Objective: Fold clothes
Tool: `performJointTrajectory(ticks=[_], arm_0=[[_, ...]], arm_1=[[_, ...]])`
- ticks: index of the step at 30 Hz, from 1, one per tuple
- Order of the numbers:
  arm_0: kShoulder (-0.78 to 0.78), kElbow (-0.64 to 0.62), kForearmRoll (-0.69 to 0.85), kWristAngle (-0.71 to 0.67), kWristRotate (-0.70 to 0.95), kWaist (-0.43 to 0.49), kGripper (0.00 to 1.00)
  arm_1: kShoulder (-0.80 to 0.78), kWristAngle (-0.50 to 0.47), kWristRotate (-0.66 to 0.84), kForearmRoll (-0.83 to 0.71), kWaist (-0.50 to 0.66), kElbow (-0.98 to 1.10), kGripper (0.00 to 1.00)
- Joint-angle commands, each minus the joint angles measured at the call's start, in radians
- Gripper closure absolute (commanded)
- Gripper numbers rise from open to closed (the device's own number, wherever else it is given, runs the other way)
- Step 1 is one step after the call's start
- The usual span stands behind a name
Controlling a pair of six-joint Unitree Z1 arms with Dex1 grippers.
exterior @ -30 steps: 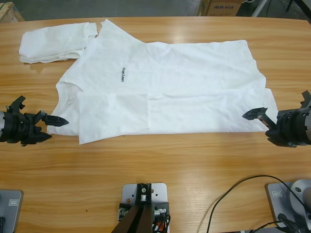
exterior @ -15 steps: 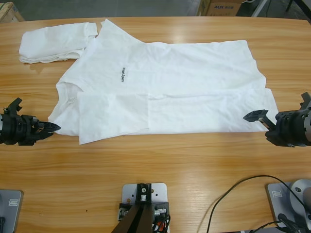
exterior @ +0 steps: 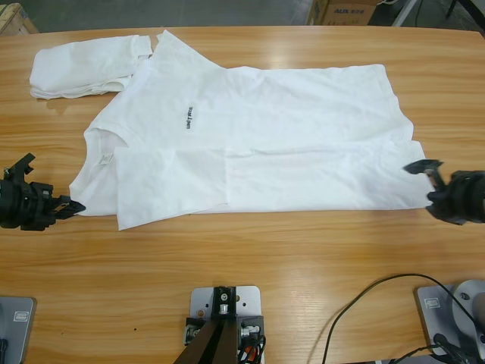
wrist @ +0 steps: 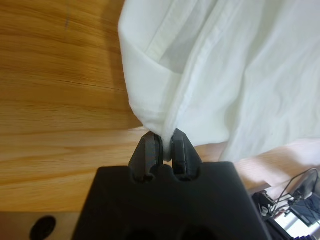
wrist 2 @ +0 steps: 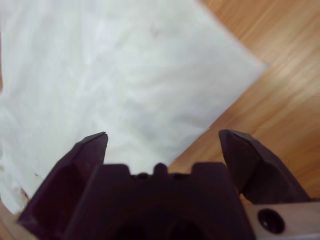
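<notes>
A white T-shirt [exterior: 258, 144] lies spread across the table, with a small line of black lettering [exterior: 189, 119] on its chest and its near side folded over. My left gripper [exterior: 70, 206] is shut on the shirt's left edge; the left wrist view shows the cloth [wrist: 225, 65] pinched in that gripper [wrist: 165, 147]. My right gripper [exterior: 430, 183] is open at the shirt's right hem. In the right wrist view that gripper [wrist 2: 162, 142] straddles the corner of the white cloth [wrist 2: 110, 75]. A folded white bundle [exterior: 83, 64] lies at the far left.
The wooden table [exterior: 250, 258] runs bare along the near side in front of the shirt. A black cable [exterior: 364, 303] loops at the front right. Cardboard boxes [exterior: 345, 10] stand beyond the far edge.
My left gripper went from open to shut on the shirt's left edge and drew back left, pulling that edge along. My right gripper moved right to the hem corner.
</notes>
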Motion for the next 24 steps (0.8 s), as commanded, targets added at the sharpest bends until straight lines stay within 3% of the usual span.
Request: performJointTrajectory(ticks=[1,6,10,18,24], arm_0=[[0.015,-0.027,0.058,0.0,0.019,0.009,1.0],[0.008,-0.042,0.08,0.001,0.019,0.009,1.0],[0.013,-0.044,0.08,0.001,0.019,0.009,1.0],[0.018,-0.05,0.081,0.001,0.019,0.009,1.0],[0.026,-0.056,0.088,0.002,0.021,0.009,1.0]], arm_1=[[0.048,0.027,0.103,0.089,-0.222,-0.001,0.096],[0.08,0.066,0.102,-0.022,-0.281,0.027,0.104],[0.083,0.096,0.087,-0.053,-0.32,0.04,0.22],[0.138,0.134,0.068,-0.077,-0.335,0.022,0.218],[0.186,0.163,0.15,-0.142,-0.334,0.046,0.216]])
